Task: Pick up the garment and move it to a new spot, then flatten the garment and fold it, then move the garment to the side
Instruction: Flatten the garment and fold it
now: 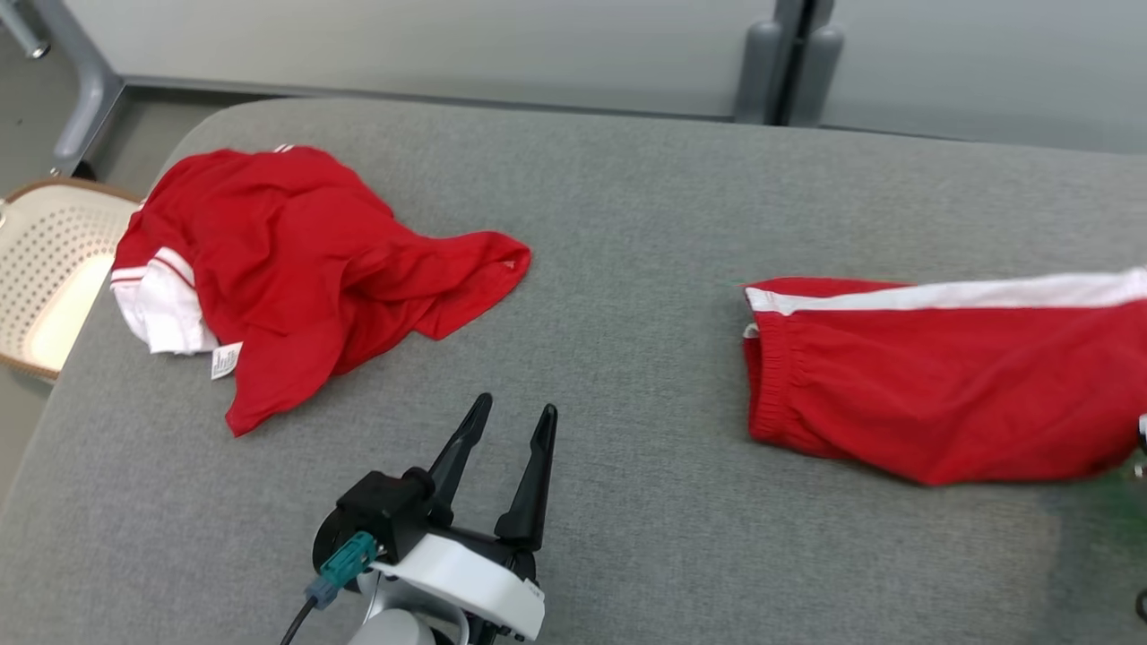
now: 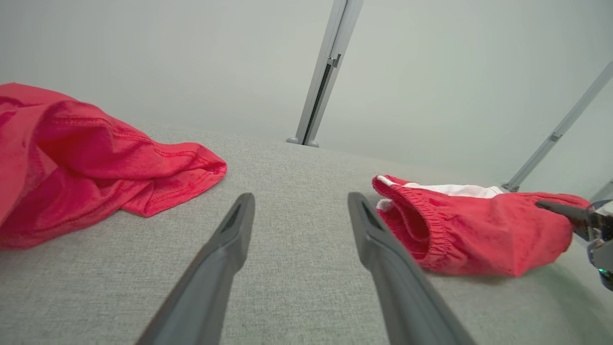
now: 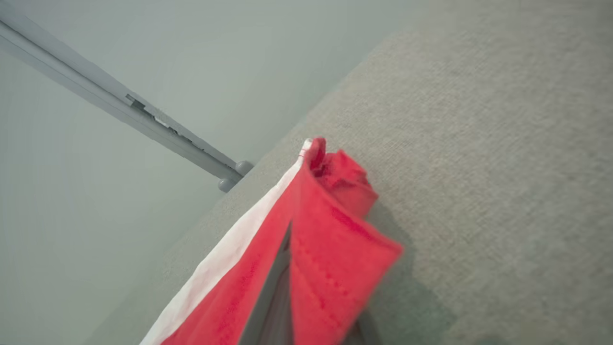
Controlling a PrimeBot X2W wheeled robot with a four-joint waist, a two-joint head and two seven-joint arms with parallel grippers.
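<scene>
Two red garments lie on the grey surface: a crumpled red shirt at the robot's left and the red shorts with a white side stripe at its right, well apart. The shorts are taken as the task's garment, since the right gripper has them. Its jaws are closed on the leg-hem end, and in the right wrist view the red cloth drapes over both fingers. The long axis of the shorts runs left to right across the head view. The elastic waistband is the near end toward the middle of the surface, and the gripped hem is the far end at the robot's right. The left gripper hovers over bare surface between the two garments, jaws fully apart and holding nothing. The waistband lies to its right and slightly ahead, its opening facing that gripper in the left wrist view. Judgement: the right arm carries the pick-up alone, so a lift would leave the waistband end trailing toward the left arm, which is placed to take it for flattening.
</scene>
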